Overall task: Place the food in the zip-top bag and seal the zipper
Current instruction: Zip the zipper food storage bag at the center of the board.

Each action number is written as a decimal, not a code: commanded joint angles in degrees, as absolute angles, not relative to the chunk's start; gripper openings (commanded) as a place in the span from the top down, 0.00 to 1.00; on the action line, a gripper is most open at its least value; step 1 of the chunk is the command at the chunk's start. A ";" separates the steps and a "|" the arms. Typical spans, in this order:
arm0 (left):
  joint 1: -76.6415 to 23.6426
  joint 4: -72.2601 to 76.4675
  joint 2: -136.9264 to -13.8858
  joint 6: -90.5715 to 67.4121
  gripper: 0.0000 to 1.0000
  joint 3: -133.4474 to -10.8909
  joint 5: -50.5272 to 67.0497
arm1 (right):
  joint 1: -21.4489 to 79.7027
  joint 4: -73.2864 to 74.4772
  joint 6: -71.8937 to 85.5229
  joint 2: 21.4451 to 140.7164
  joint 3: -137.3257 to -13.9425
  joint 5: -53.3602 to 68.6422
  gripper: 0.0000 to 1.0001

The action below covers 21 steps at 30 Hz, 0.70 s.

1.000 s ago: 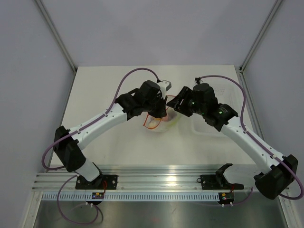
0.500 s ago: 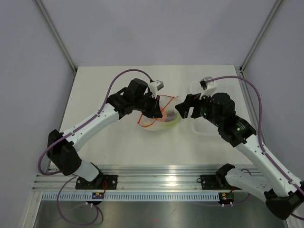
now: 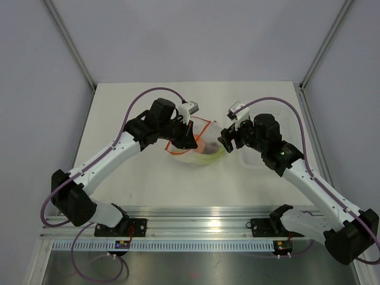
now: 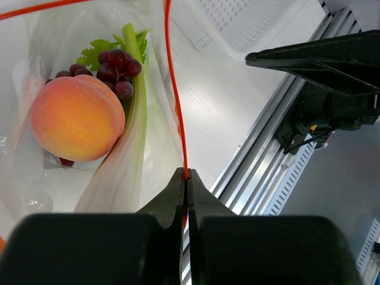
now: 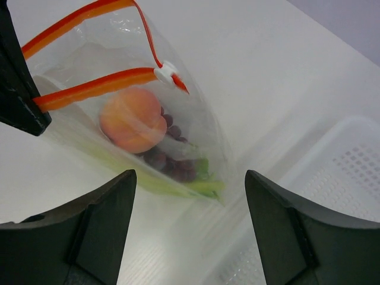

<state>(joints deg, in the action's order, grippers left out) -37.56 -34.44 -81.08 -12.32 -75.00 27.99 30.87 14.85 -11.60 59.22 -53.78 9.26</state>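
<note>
Overall white bench (image 3: 148, 184), grey walls (image 3: 196, 35); left claw (image 4: 185, 175) pinching zipper (image 4: 175, 107), right claw (image 5: 189, 178) spread; grapes (image 4: 116, 68) half-hidden behind peach (image 4: 77, 119).

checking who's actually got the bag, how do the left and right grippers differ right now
The left gripper is shut, pinching the zipper strip of the zip-top bag; the right gripper is open and holds nothing. The left gripper touches the bag, while the right gripper sits apart from it, its jaws facing the end with the white slider. Both are at the bag, on opposite sides of it.
</note>
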 commanded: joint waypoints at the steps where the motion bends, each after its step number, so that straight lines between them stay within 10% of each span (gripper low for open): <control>1: -37.18 -33.48 -78.31 -10.20 1.00 -74.62 30.67 | 29.97 10.37 -20.82 61.60 -56.86 16.08 0.19; 21: -36.47 -34.89 -77.78 -8.44 1.00 -74.35 32.34 | 26.28 12.04 -24.08 73.65 -66.44 28.56 0.46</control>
<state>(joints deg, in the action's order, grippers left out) -36.84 -36.56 -80.01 -9.43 -74.41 29.85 27.09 13.56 -22.87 72.86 -62.85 25.23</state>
